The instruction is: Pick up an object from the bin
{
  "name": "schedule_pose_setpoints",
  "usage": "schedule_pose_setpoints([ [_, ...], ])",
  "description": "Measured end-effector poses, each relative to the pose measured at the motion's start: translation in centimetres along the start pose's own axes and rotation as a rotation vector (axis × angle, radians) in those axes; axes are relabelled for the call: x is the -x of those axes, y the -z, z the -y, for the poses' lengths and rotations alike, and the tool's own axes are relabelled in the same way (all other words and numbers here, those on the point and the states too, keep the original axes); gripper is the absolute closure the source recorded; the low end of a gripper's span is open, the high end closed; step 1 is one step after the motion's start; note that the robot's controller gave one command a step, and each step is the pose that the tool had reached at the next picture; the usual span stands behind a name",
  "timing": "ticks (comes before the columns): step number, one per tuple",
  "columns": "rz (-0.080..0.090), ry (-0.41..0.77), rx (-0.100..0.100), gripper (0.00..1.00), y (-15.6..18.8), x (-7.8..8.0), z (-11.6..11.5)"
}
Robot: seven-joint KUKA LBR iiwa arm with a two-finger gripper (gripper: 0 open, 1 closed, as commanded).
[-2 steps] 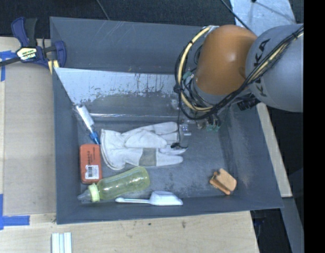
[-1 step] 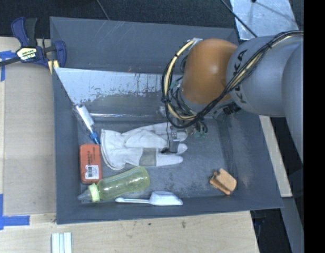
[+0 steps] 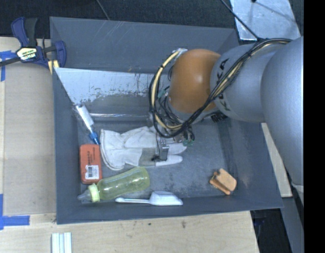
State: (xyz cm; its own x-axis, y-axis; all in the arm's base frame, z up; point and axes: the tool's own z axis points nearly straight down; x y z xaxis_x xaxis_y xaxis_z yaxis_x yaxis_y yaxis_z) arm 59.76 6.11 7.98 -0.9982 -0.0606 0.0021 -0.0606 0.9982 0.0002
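the arm's gripper [image 3: 161,154] is down low near the middle of the bin [image 3: 141,41], right at the right-hand edge of a crumpled white glove [image 3: 122,146] (or some glove-like cloth, hard to be sure). can't tell whether the gripper is open or closed, since the orange wrist cover and cables hang right above it. so there's no saying it has anything pinched. the glove is the thing it's over, lying mid-bin and spreading off to the left.

what could go wrong, as a guess: fabric is floppy, so a grab on just one edge fold could slip out on the lift, or only part of it comes up and the rest trails. the glove's lower edge is also just beside the yellow-green bottle [image 3: 122,182] and near the orange box [image 3: 90,163], so dragging it up could roll the bottle or nudge the white spoon [image 3: 151,199] below it. the tan block [image 3: 223,181] sits well apart to the right, so that one's probably safe.
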Motion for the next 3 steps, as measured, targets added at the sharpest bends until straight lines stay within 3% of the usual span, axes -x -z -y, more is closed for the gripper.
schedule_pose_setpoints([
  [1,0.008,-0.062,0.002,1.0,-0.7,0.0,1.3],
  [2,0.008,-0.061,0.002,1.0,-0.7,0.0,1.3],
  [3,0.005,-0.029,-0.001,1.0,12.3,-2.1,2.4],
])
